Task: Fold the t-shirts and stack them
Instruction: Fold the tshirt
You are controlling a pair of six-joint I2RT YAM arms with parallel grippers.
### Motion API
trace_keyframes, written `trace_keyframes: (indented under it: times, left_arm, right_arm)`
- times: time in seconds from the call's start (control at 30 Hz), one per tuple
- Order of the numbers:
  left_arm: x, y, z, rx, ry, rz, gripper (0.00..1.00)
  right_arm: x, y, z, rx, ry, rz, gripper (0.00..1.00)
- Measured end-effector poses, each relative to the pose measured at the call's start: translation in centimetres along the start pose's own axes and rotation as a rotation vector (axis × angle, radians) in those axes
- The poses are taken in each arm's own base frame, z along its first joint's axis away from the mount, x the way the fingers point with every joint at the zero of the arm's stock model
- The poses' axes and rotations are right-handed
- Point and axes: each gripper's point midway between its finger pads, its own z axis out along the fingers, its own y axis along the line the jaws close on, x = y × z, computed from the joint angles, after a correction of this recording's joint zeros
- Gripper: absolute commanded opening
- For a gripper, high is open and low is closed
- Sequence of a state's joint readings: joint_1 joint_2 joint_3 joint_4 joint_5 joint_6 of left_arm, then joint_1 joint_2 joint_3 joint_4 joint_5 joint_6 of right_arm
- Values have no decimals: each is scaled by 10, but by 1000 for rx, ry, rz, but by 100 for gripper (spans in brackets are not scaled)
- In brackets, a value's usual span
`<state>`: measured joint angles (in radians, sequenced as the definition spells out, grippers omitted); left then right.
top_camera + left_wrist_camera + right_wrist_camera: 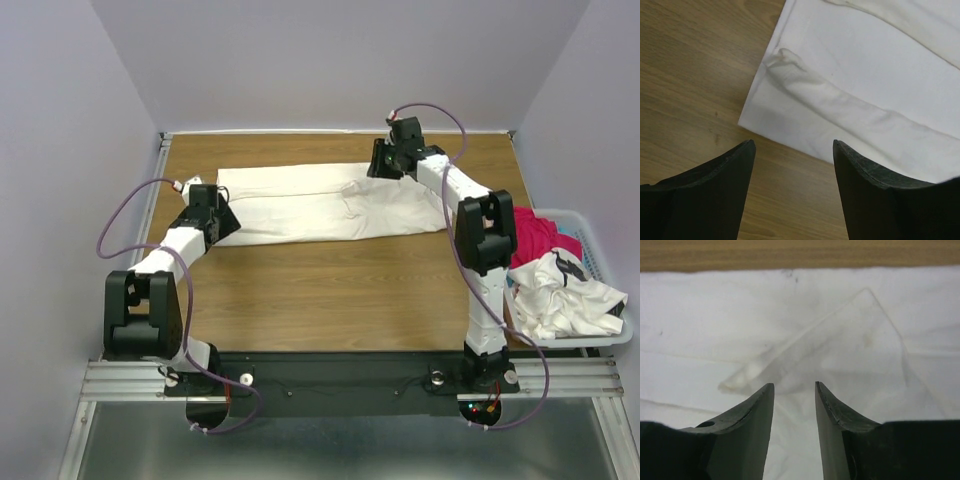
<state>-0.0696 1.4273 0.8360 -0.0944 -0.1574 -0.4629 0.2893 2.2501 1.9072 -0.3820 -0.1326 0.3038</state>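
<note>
The off-white t-shirt (320, 203) lies folded into a long strip across the far half of the table. My left gripper (212, 214) is open and empty at its left end; in the left wrist view (793, 144) its jaws hover over wood just short of the shirt's corner (855, 90). My right gripper (388, 160) is open and empty over the shirt's right end; the right wrist view (794, 385) shows cloth (805, 335) with a folded sleeve under the jaws. The magenta-red t-shirt (535, 236) and the white t-shirt with dark markings (560, 295) lie in the basket.
The white slatted basket (600, 262) stands at the table's right edge, beside the right arm. Bare wood (330, 290) stretches between the shirt and the arm bases. Grey walls close in on three sides.
</note>
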Motion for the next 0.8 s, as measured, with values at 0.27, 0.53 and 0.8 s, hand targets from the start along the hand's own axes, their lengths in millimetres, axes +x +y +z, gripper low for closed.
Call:
trace_keyframes:
  times: [0.27, 0.53, 0.8]
  left_arm:
    - [-6, 6, 27, -46, 37, 14, 66]
    - [-20, -7, 37, -23, 34, 18, 68]
    - [2, 24, 12, -76, 32, -20, 68]
  right_arm:
    - [29, 13, -72, -72, 48, -43, 45]
    - [54, 63, -80, -248, 105, -165, 45]
    - [101, 118, -45, -419, 205, -357, 43]
